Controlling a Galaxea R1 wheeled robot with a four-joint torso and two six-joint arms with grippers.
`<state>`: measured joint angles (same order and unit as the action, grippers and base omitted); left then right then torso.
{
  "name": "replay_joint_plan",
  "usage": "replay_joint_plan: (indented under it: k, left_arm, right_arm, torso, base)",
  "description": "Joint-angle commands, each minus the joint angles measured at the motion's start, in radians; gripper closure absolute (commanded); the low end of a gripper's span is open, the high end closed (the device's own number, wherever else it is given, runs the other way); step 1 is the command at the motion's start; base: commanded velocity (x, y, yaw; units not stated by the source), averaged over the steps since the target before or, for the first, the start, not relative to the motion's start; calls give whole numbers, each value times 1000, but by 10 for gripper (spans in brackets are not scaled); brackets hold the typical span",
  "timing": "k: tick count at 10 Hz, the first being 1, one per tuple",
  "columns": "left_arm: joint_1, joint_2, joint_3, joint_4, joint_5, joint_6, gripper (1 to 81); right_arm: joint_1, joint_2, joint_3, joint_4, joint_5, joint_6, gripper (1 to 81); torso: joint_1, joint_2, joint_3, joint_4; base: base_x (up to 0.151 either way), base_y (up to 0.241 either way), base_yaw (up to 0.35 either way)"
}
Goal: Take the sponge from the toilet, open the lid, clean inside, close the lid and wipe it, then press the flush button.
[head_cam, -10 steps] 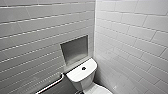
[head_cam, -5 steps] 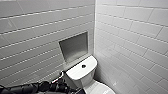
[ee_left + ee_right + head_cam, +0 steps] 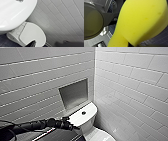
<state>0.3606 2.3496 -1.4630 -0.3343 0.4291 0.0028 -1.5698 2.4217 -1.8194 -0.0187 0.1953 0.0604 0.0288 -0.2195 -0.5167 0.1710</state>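
Observation:
The white toilet (image 3: 86, 127) stands in the corner, with the small dark flush button (image 3: 83, 113) in the middle of its flat tank top. My left gripper (image 3: 69, 123) reaches in from the left and hovers at the tank's near left edge. In the left wrist view the gripper (image 3: 48, 44) is open and holds nothing. Below it lies the lid (image 3: 33, 33), closed over the bowl, with the flush button (image 3: 20, 0) at the picture's edge. The yellow sponge (image 3: 140, 22) looms large in the right wrist view, with my right gripper (image 3: 132, 44) shut on it.
Tiled walls close in on the toilet from behind and from the right. A grey recessed niche (image 3: 75, 93) sits in the back wall just above the tank. Dark tiled floor (image 3: 3, 41) lies beside the bowl's base.
My left arm has come into the head view from the left and stretched toward the tank's edge. The toilet has not moved.

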Motion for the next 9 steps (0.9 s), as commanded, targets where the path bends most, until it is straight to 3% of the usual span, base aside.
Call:
replay_joint_plan:
  k: [1, 4, 7, 9]
  left_arm:
    - [-219, 54, -106, -95, 85, 5, 10]
    - [-297, 96, -172, -126, 94, 5, 10]
    - [-366, 168, -283, -138, 126, 3, 10]
    - [-386, 229, -380, -124, 134, -43, 10]
  right_arm:
    - [9, -27, 22, 10, -54, 1, 811]
    - [12, -27, 25, 11, -45, 1, 811]
    - [12, -22, 22, 11, -43, 1, 811]
    - [12, -19, 22, 13, -42, 13, 811]
  torso:
    - [0, 0, -30, 0]
    - [0, 0, -68, 0]
    - [1, 2, -56, 0]
    - [1, 2, -56, 0]
  base:
    - [0, 0, 0]
    - [0, 0, 0]
    - [0, 0, 0]
    - [0, 0, 0]
